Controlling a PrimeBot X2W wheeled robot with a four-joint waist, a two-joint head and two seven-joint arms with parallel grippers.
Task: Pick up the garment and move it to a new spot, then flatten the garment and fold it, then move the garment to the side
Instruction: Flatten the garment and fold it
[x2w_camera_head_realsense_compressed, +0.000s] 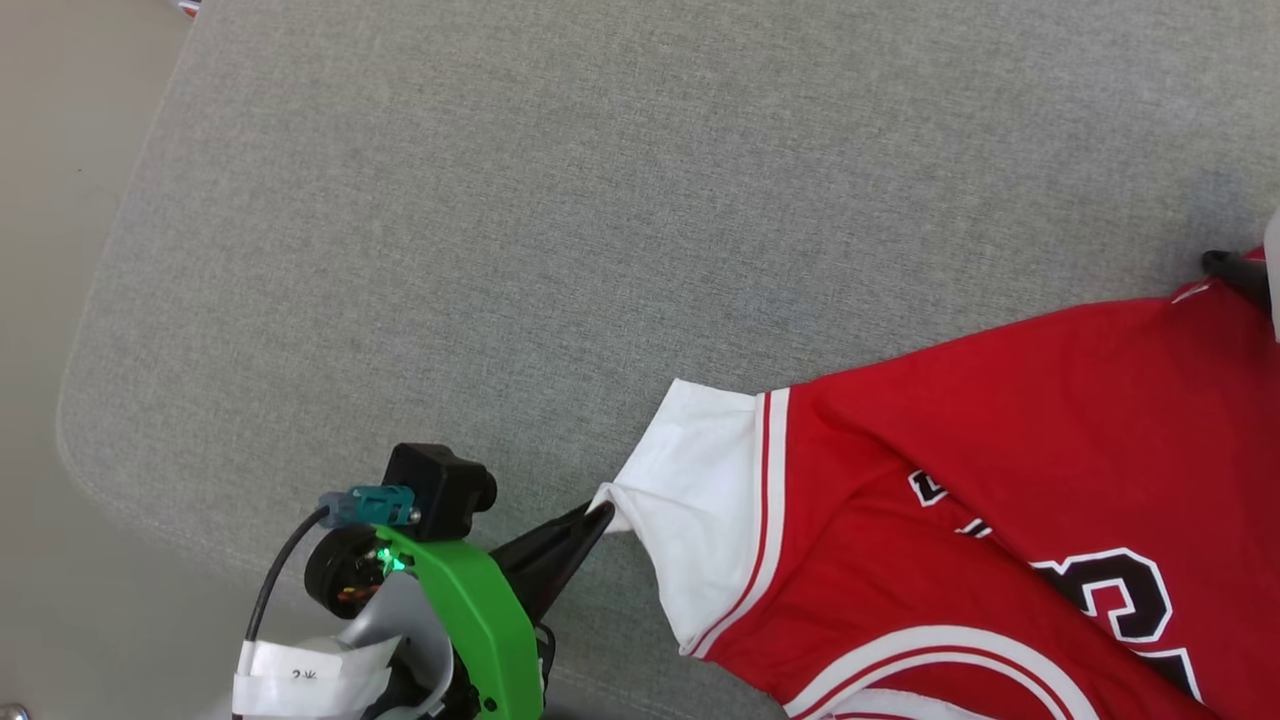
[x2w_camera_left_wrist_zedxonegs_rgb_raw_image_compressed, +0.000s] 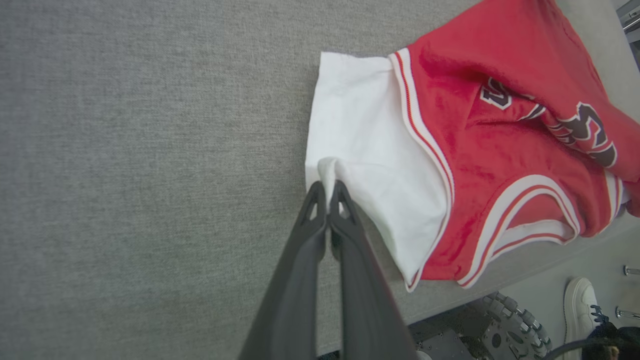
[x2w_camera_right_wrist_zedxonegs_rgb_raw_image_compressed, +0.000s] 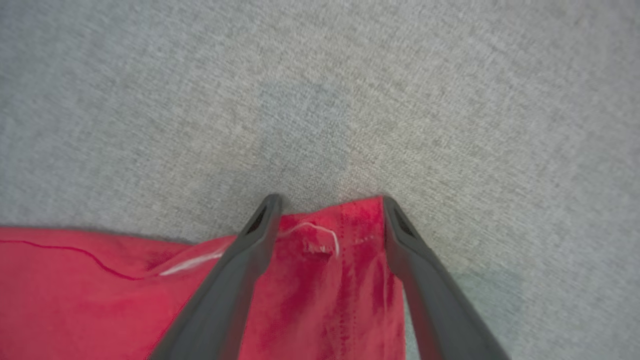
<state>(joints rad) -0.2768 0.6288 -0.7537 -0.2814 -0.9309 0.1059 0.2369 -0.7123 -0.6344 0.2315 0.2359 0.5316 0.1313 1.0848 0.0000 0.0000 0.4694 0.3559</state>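
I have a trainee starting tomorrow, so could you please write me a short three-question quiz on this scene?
1. True or false: the left tool is shut on the white sleeve of the red jersey.
2. The right tool is: A) shut, holding nothing; B) open, astride a red corner of the jersey; C) open over bare surface, away from the jersey.
3. What colour is the fabric surface beneath the jersey?
Key: 1 true; 2 B; 3 grey.
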